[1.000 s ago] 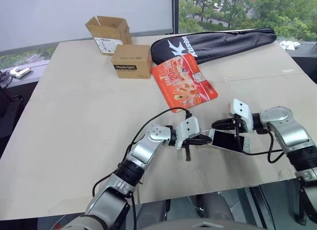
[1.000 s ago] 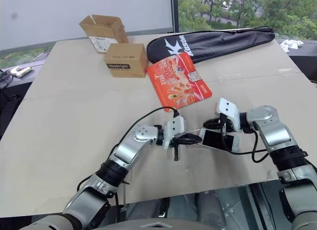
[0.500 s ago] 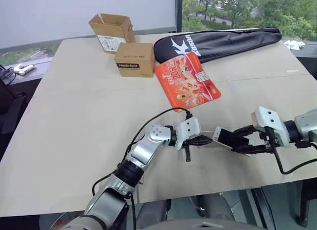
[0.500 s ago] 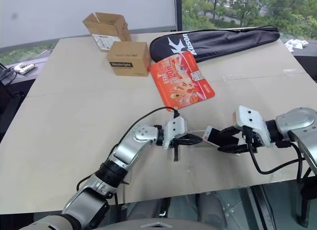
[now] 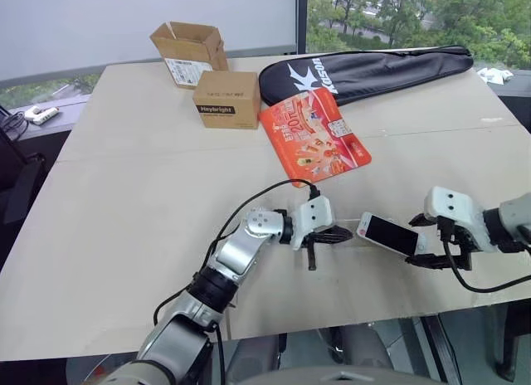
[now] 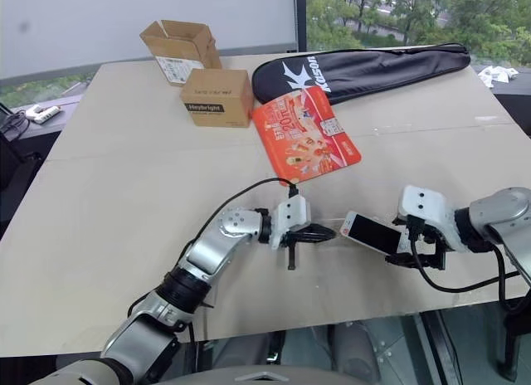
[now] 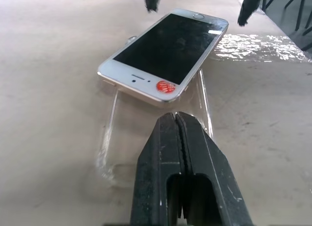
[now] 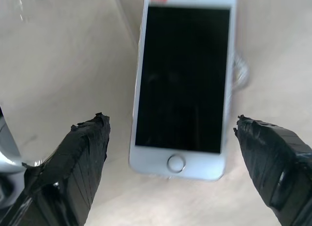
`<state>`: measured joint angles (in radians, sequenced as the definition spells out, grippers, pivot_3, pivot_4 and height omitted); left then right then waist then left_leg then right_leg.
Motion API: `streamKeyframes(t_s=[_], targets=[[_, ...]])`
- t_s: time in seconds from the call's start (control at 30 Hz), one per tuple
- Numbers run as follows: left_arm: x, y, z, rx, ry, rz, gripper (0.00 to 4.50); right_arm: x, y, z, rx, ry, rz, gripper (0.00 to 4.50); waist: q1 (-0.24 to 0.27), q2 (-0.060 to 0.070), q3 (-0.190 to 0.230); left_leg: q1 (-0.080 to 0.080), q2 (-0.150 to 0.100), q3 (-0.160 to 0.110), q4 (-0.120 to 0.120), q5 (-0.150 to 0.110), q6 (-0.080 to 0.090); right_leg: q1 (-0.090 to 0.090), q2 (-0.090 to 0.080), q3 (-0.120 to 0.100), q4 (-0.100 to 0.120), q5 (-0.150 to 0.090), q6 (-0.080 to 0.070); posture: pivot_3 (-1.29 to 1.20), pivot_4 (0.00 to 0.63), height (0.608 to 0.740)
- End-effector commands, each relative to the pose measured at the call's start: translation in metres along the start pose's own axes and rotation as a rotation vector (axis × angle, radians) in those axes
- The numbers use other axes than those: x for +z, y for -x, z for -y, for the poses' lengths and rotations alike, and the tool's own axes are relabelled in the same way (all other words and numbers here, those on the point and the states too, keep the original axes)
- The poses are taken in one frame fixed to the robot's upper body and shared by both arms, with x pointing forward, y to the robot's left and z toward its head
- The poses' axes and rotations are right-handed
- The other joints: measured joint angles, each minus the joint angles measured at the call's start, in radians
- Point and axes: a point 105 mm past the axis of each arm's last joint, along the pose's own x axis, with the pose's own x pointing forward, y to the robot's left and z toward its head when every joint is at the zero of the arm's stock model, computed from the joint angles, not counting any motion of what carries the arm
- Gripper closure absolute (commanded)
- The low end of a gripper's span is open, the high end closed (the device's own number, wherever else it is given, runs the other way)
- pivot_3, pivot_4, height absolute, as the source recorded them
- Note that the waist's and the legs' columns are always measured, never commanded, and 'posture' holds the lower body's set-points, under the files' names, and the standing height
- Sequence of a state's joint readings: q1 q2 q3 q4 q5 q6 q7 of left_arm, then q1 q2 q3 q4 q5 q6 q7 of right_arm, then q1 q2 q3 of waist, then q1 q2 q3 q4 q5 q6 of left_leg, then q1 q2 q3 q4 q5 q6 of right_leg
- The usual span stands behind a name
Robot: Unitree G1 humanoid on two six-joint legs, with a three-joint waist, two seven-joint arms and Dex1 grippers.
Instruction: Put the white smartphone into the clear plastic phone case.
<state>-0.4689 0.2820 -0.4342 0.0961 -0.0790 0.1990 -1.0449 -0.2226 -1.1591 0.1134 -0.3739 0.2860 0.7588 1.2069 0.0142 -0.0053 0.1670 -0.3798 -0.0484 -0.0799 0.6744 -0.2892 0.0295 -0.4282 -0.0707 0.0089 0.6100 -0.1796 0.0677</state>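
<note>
White-bezelled, the white smartphone (image 7: 168,53) lay half over the clear plastic phone case (image 7: 156,133), its far end past the rim. The left gripper (image 7: 179,138) was shut above the case's near end; the right gripper (image 8: 170,148) stood wide and empty. Seating it would probably need a straight slide, then even pressure.

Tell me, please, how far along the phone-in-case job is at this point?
Partly done: the white smartphone lies over the clear plastic phone case, not seated. The left gripper, shut, is above the case's end; the right gripper is open, clear of it. Left: pressing it in.
</note>
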Motion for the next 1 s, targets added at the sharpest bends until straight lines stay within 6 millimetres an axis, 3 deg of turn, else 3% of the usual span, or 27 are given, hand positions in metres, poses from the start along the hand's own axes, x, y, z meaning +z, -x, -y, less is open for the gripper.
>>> streamKeyframes(t_s=[0.03, 0.2, 0.6, 0.83, 1.0], targets=[[0.020, 0.013, -0.008, 0.020, -0.082, 0.021, 4.50, -0.001, -0.001, 0.000, -0.020, 0.017, -0.035, 0.07, 0.000, 0.000, 0.000, 0.000, 0.000, 0.000, 0.000, 0.000, 0.000, 0.000, 0.000, 0.000, 0.000, 0.000, 0.000, 0.00, 0.150, 0.740], [0.028, 0.025, -0.012, 0.037, -0.098, 0.017, 4.50, -0.005, -0.005, 0.004, -0.043, 0.011, -0.070, 0.07, 0.000, 0.000, 0.000, 0.000, 0.000, 0.000, 0.000, 0.001, -0.001, 0.000, 0.000, 0.000, 0.000, 0.000, 0.000, 0.00, 0.150, 0.740], [0.023, 0.037, -0.013, 0.070, -0.076, -0.010, 4.50, -0.005, -0.003, 0.013, -0.110, 0.074, -0.112, 0.07, 0.000, 0.000, 0.000, 0.000, 0.000, 0.001, 0.000, 0.001, -0.002, -0.001, 0.000, 0.000, 0.000, 0.000, 0.000, 0.00, 0.150, 0.740], [0.025, 0.041, -0.019, 0.077, -0.081, -0.009, 4.50, 0.015, 0.017, 0.023, -0.143, 0.331, -0.126, 0.07, -0.002, 0.000, 0.000, 0.000, 0.000, 0.001, 0.001, 0.001, -0.002, -0.001, 0.000, 0.001, 0.000, 0.000, 0.000, 0.00, 0.150, 0.740], [0.035, 0.035, -0.021, 0.054, -0.083, 0.030, 4.50, 0.029, 0.014, 0.026, -0.124, 0.473, -0.143, 0.07, -0.002, 0.000, 0.000, 0.000, 0.000, 0.002, 0.001, 0.001, -0.002, -0.001, 0.000, 0.001, 0.000, 0.000, 0.000, 0.00, 0.150, 0.740]])
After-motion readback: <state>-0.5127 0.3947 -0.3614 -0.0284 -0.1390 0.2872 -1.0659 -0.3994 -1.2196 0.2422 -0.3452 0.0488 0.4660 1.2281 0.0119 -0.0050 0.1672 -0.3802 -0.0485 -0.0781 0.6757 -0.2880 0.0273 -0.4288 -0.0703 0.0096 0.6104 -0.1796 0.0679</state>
